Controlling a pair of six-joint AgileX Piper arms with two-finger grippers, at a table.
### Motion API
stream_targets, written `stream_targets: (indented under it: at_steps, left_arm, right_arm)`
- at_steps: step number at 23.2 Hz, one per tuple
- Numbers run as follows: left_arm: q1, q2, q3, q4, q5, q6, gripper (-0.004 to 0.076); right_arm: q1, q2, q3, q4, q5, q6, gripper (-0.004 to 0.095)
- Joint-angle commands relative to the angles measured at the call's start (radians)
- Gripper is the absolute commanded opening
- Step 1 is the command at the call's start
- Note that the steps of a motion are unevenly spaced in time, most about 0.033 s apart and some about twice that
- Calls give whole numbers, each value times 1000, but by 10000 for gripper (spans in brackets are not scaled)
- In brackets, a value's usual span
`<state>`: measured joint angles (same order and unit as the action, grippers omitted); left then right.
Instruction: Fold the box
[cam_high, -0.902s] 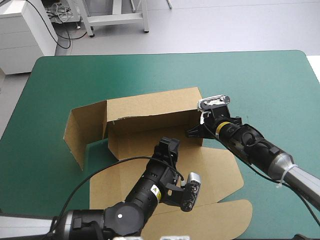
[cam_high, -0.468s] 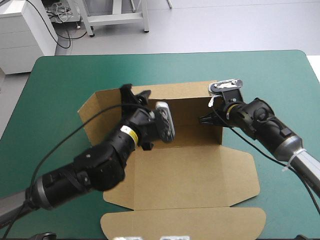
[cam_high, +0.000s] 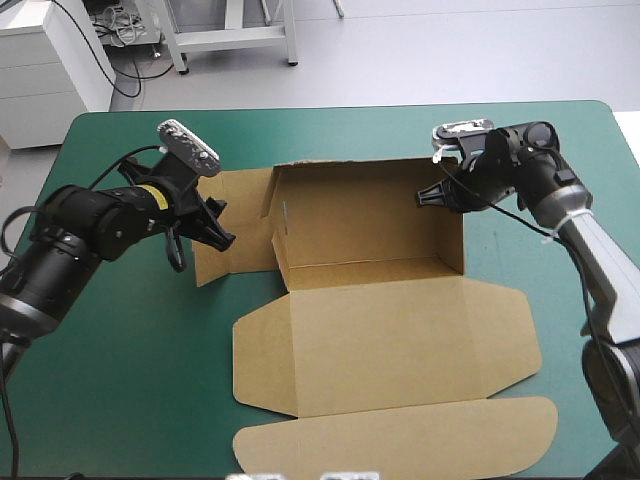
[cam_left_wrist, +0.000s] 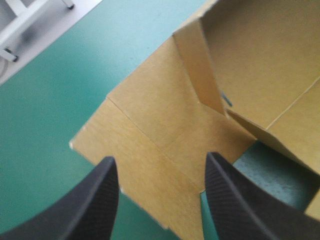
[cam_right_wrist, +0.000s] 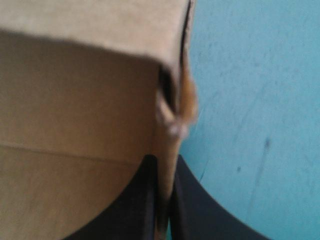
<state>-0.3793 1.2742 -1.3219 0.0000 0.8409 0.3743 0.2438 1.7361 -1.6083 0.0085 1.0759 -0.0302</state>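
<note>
Box (cam_high: 360, 215) on the bench (cam_high: 120, 380), central, back and right walls raised, lid (cam_high: 385, 340) flat toward the near edge. My left fingers (cam_left_wrist: 95, 205) stand apart over the flat left flap (cam_high: 238, 235); my right fingers (cam_right_wrist: 132, 212) pinch the right wall (cam_high: 450, 232) between them.

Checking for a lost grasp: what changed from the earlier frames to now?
Left gripper crossed from the lid to the box's left end, open over the side flap, which swung from upright to lying outward. Right gripper stayed shut on the right wall; lid still flat.
</note>
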Motion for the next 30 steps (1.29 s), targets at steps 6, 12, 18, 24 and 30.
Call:
stream_targets:
  at_steps: [6, 12, 18, 24, 30]
  left_arm:
    - [94, -275, 213, -310, -116, 143, 342]
    - [94, -796, 685, -324, -205, 85, 62]
    - [94, -1128, 805, -319, -133, 8, -8]
    - [94, -1137, 807, -265, -81, -18, -8]
    - [94, -1137, 809, -258, -67, -18, -8]
  right_arm:
    - [-7, 149, -89, -8, 15, -52, -22]
    - [-7, 161, -89, -8, -51, -52, -22]
    - [-7, 161, -89, -8, -85, -60, -21]
    - [-7, 159, -263, -8, 59, -72, 345]
    - [-7, 96, -411, 3, 95, -51, 450]
